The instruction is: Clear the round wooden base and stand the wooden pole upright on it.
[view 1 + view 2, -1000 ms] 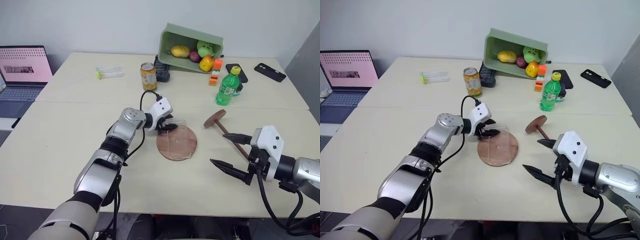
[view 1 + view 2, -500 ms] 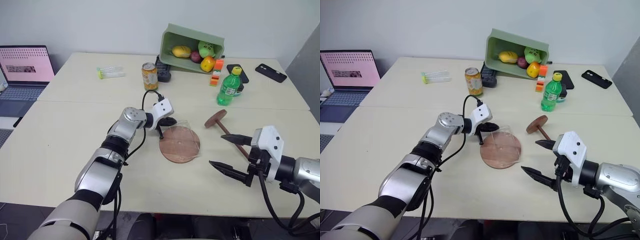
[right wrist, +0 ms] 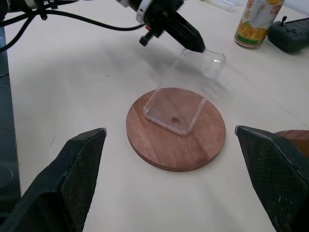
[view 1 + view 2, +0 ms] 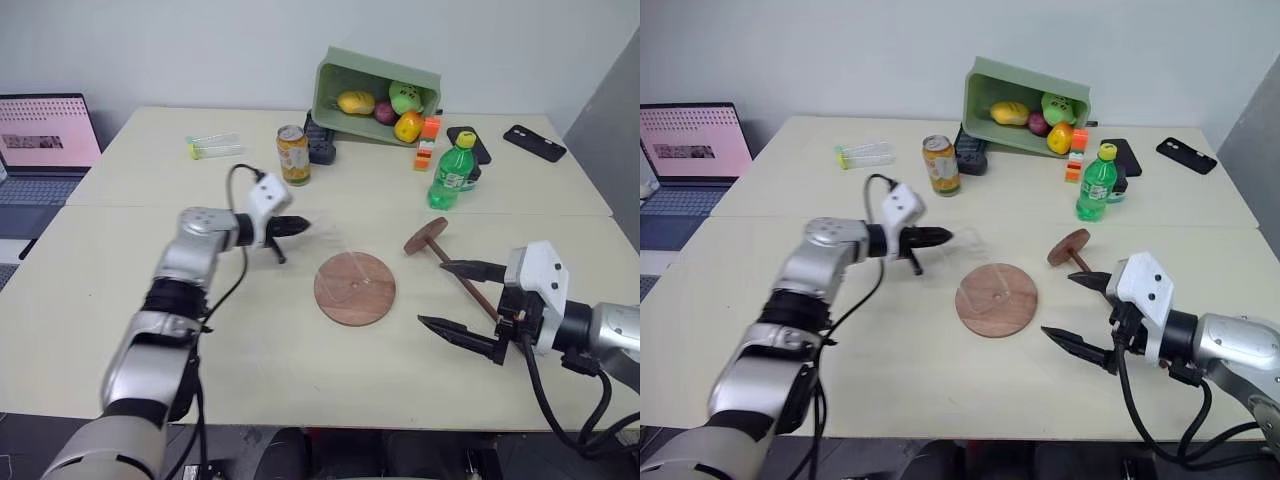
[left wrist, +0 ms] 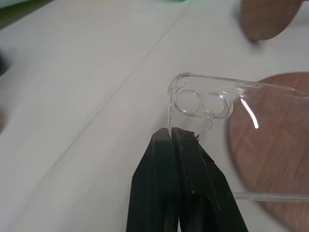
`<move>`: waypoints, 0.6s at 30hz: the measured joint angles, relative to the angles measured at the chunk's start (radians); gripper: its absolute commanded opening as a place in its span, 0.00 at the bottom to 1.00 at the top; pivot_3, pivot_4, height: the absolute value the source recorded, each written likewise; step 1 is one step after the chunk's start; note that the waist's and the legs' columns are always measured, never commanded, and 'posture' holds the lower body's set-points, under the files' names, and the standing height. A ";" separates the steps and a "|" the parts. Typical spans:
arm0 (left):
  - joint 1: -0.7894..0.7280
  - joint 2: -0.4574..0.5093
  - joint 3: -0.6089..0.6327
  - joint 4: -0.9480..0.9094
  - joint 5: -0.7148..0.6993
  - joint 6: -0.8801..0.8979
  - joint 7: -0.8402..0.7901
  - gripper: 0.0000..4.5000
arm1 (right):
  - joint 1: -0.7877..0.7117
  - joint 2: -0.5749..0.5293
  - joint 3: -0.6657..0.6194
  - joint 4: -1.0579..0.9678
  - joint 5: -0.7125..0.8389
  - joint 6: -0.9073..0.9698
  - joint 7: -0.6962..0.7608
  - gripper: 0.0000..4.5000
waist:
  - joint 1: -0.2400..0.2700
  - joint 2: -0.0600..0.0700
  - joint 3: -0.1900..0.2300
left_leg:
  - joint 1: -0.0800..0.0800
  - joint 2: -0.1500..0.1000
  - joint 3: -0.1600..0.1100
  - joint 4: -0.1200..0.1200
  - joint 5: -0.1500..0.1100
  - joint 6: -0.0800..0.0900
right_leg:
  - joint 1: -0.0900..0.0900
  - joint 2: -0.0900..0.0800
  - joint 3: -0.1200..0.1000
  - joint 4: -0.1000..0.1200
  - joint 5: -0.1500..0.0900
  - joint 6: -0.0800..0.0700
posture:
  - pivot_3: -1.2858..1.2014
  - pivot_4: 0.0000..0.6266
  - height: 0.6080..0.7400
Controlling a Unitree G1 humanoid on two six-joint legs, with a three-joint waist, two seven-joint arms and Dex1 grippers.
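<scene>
While my left gripper (image 5: 170, 133) pinches one corner of a clear phone case (image 3: 186, 89), the case hangs tilted, its far edge still over the round wooden base (image 4: 354, 288), near the centre hole. My grip is a thin one, fingertips closed on the very rim beside the camera cut-out, so I judge the case could slip free and drop back onto the base, or drag across it and nudge the disc off its spot on the bench (image 4: 120, 300). My right gripper (image 4: 462, 300) waits with its fingers spread wide and empty, just right of the base. The wooden pole (image 4: 450, 268) lies on the bench right of the base, disc end toward the back, its rod running under my right gripper's upper finger. Should that gripper drift, I reckon it could knock the pole and set it rolling.
</scene>
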 measured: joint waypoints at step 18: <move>0.188 0.174 0.430 0.199 -0.103 0.051 0.473 0.10 | -0.313 0.053 0.278 0.174 -0.063 -0.082 0.191 1.00 | 0.010 -0.003 -0.001 | -0.002 0.007 -0.002 0.001 0.000 0.000 | -0.001 -0.002 -0.001 0.000 0.000 0.000 | 0.52 0.24 1.00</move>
